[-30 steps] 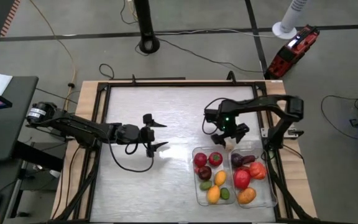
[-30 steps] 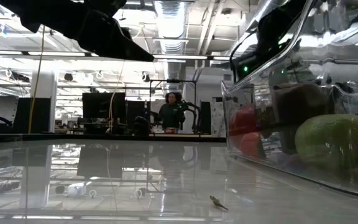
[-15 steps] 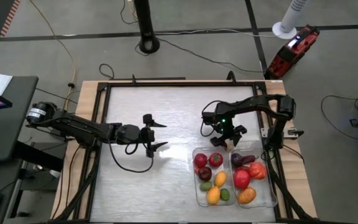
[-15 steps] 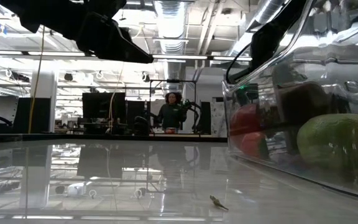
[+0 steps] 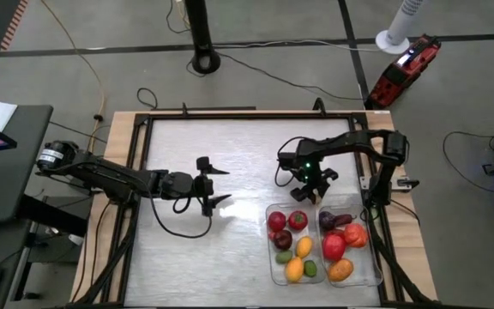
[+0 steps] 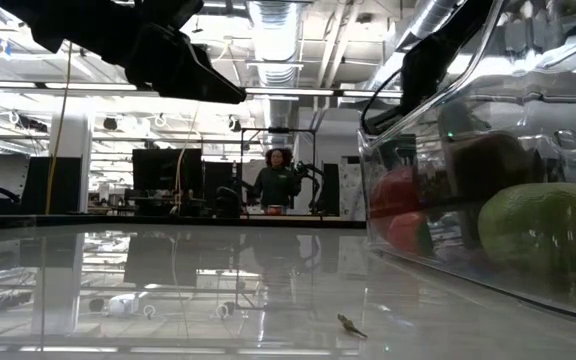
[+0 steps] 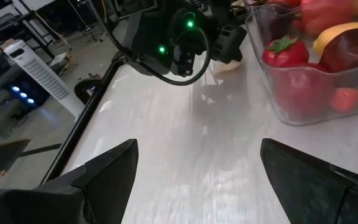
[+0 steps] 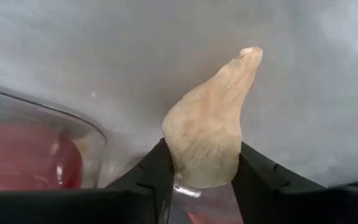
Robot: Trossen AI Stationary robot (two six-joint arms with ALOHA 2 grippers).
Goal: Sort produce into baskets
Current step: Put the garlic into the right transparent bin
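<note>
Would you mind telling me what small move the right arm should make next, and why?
Probably carry it over a basket and release. The right end effector is shut on a pale, pointed piece of produce just beyond the baskets' far edge; the left end effector waits open mid-table.

Left gripper [image 5: 213, 184] hangs spread wide above mid-table; right gripper [image 5: 309, 190] (arm reaching in from the right edge) is clamped tight, pointing down.
</note>
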